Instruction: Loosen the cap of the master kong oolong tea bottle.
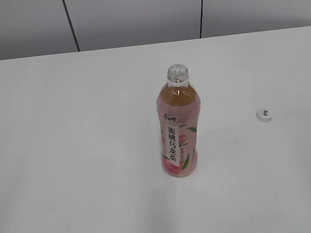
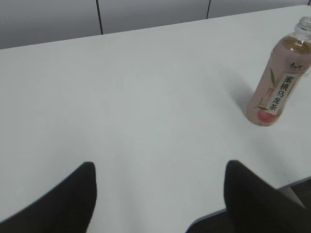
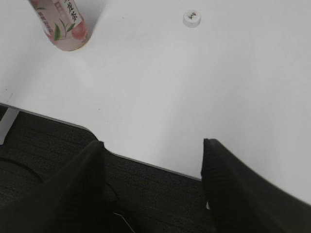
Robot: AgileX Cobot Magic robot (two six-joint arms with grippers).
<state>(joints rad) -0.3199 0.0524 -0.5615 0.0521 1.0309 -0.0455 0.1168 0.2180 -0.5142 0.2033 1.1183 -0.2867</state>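
Observation:
The master kong oolong tea bottle [image 1: 180, 130] stands upright in the middle of the white table, its neck bare and open. It also shows in the left wrist view [image 2: 278, 82] at the right and in the right wrist view [image 3: 60, 24] at the top left. The small white cap [image 1: 264, 115] lies on the table to the bottle's right, apart from it, and shows in the right wrist view [image 3: 192, 18]. My left gripper [image 2: 160, 179] is open and empty over the table's near edge. My right gripper [image 3: 153, 155] is open and empty over the table's front edge. Neither gripper appears in the exterior view.
The white table [image 1: 64, 162] ends at a grey panelled wall [image 1: 131, 11] at the back. Its front edge [image 3: 146, 162] and the dark floor below show in the right wrist view.

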